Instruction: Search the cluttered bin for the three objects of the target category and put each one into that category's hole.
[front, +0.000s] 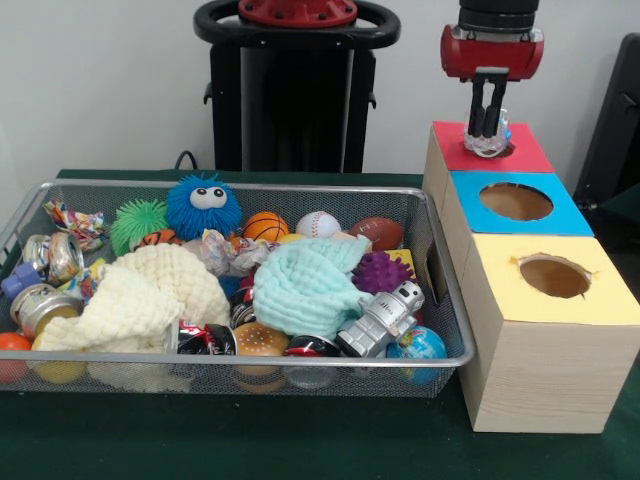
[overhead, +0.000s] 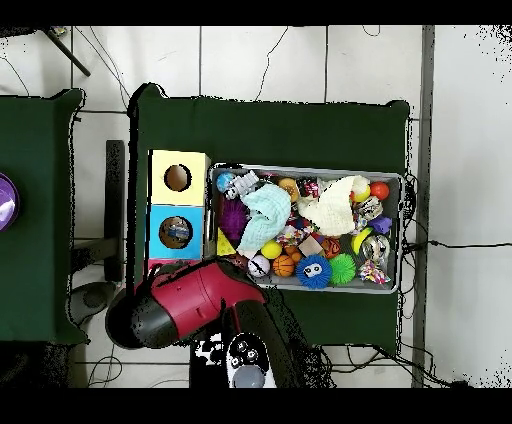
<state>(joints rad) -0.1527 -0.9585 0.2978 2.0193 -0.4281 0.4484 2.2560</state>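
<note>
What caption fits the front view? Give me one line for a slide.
Sawyer's gripper holds a crinkly clear object over the red box's hole, beside the cluttered wire bin.

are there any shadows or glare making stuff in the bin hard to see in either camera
Front view: even light, no harsh glare; the basket rim and mesh partly screen the bottom-row items. Overhead view: the arm hides the red box, and the bin's objects are small but evenly lit.

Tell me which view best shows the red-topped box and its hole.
Front view. The red-topped box is in plain sight at the far end of the row, with the gripper right over its hole, jaws closed on a small clear object. In the overhead view the arm covers nearly all of that box; only a sliver shows.
</note>
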